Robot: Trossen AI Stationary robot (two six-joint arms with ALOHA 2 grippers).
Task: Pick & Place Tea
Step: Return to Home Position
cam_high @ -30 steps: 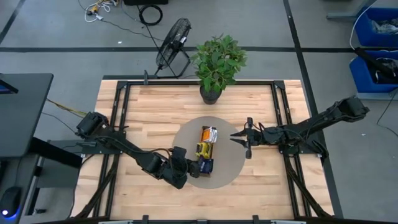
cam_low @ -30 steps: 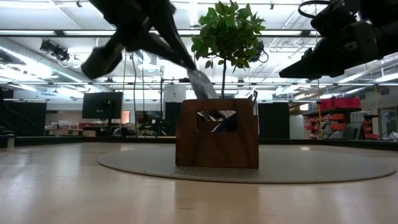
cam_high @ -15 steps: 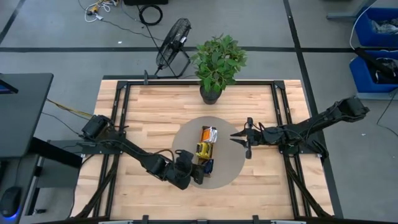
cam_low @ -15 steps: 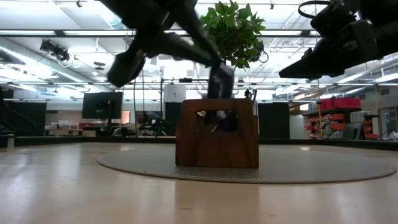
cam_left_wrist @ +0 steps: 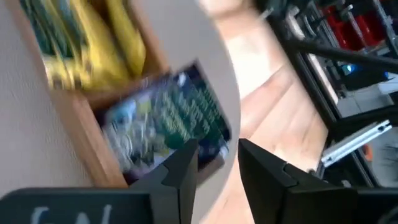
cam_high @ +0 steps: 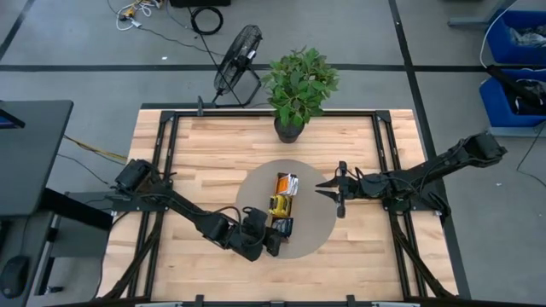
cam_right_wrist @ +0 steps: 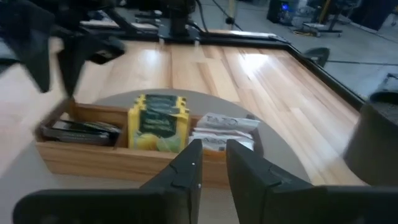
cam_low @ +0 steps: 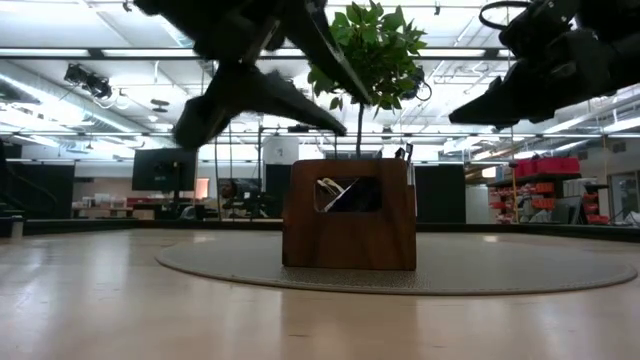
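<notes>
One wooden tray held three compartments, each with one stack: orange sachets, yellow sachets, perhaps four, and navy sachets. Under the tray lay one round mat. Beyond the tray stood one plant and one fan. Flanking it were one left arm and one right arm.

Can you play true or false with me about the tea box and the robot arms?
1. The wooden organizer sits on a round grey mat. True.
2. The left end effector is holding a tea bag. False: it is open and empty, at the organizer's end where the dark navy tea bags lie.
3. The yellow tea bags are in the middle compartment. True.
4. The right end effector is reaching into the organizer. False: it hovers beside it, over the mat.
5. The potted plant stands on the mat. False: it stands on the wooden table, off the mat.
</notes>
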